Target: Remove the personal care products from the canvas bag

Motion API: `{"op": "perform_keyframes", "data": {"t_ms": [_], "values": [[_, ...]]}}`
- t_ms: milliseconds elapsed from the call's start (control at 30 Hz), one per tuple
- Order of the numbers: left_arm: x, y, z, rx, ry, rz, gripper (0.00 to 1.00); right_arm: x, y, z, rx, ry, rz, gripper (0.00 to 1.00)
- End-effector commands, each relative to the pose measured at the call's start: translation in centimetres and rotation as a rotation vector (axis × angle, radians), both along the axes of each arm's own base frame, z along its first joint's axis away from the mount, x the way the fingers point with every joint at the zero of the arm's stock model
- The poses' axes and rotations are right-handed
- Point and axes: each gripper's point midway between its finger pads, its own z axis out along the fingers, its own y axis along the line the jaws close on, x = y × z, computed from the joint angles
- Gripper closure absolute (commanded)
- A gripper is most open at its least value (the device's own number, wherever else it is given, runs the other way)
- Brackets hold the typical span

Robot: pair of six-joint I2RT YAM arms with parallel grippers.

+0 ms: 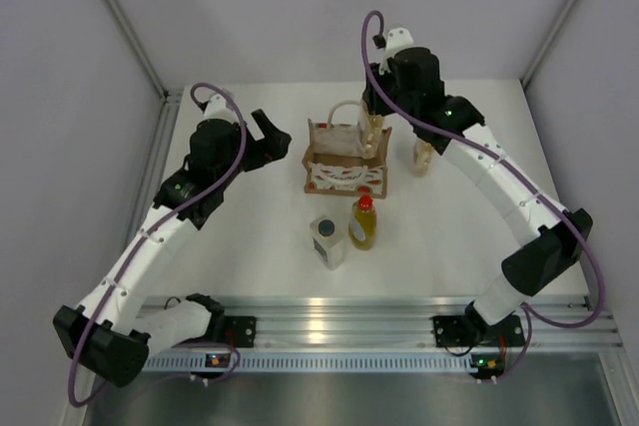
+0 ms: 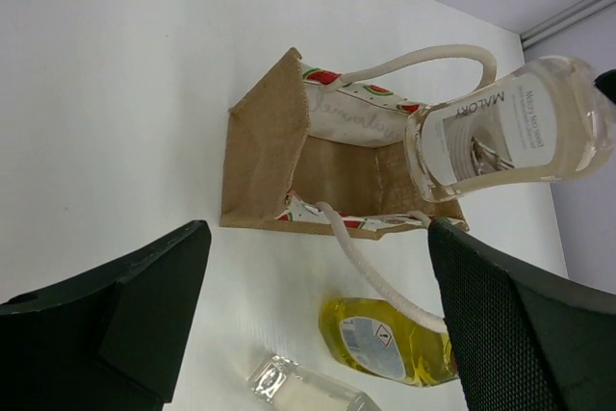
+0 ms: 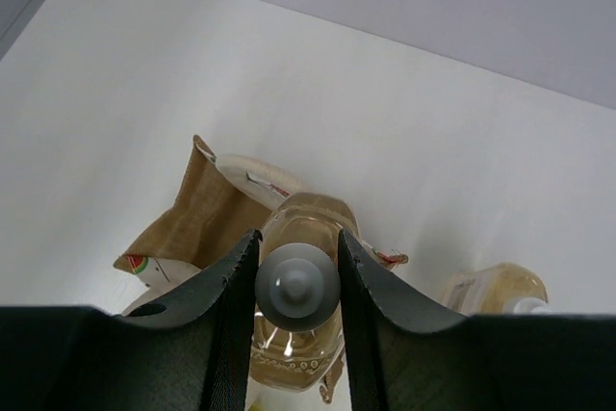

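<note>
We see the right gripper [image 3: 297, 240] pinching a slim amber bottle [image 2: 510, 127] at its neck. One black finger presses on each side just below the rounded pale cap. The bottle hangs cap-up over the far right corner of the canvas bag [image 1: 344, 173]. Its base is level with the bag's open mouth, beside a looped whitish handle. We cannot tell whether the base has fully cleared the rim.

The bag stands upright near the middle of the white table [image 1: 250, 209], with its white, red-printed panel facing the arms. From the left wrist view we look into its mouth and make out only tan lining.

Three products stand outside the bag. The second amber bottle [image 1: 422, 155] is upright just to the right of the bag, near the right arm's wrist. The red-capped yellow bottle [image 1: 363, 225] is in front of the bag's right corner. The squarish pale bottle [image 1: 327, 243], with its dark grey cap, stands close to the left of the yellow one.

The left gripper [image 1: 272, 135] hovers to the left of the bag with its jaws spread wide and nothing between them.
</note>
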Motion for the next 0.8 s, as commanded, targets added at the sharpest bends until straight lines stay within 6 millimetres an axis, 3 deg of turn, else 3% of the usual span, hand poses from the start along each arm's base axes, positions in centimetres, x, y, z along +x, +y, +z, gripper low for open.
{"op": "perform_keyframes", "data": {"t_ms": [0,200,467,533,567,633,667,733,767], "values": [[-1.5,2.1,-0.1,0.058,-0.005,0.044,0.01,-1.7,-1.3,12.6,0.165,-0.276,0.000,1.00],[-3.6,4.4,-0.2,0.143,0.004,0.076,0.01,-3.5,-2.8,16.6,0.179,-0.331,-0.008,1.00],[-6.5,6.2,-0.7,0.180,0.033,0.089,0.02,-6.9,-5.7,18.6,0.167,-0.371,-0.028,1.00],[-7.3,6.4,-0.8,0.182,0.038,0.080,0.01,-7.4,-6.3,17.5,0.148,-0.358,-0.039,1.00],[-7.8,6.5,-0.6,0.179,0.029,0.074,0.02,-8.4,-7.1,18.1,0.158,-0.375,-0.046,1.00],[-8.5,6.9,-0.5,0.186,0.028,0.075,0.01,-8.8,-7.6,16.6,0.143,-0.352,-0.062,1.00],[-9.0,7.3,-0.3,0.189,0.020,0.077,0.01,-9.8,-8.4,17.0,0.152,-0.367,-0.067,1.00],[-9.4,7.7,-0.2,0.208,0.005,0.079,0.01,-10.0,-8.9,15.2,0.140,-0.340,-0.089,1.00],[-9.6,8.1,-0.1,0.218,-0.001,0.088,0.01,-11.1,-9.6,15.5,0.156,-0.356,-0.092,1.00]]}}
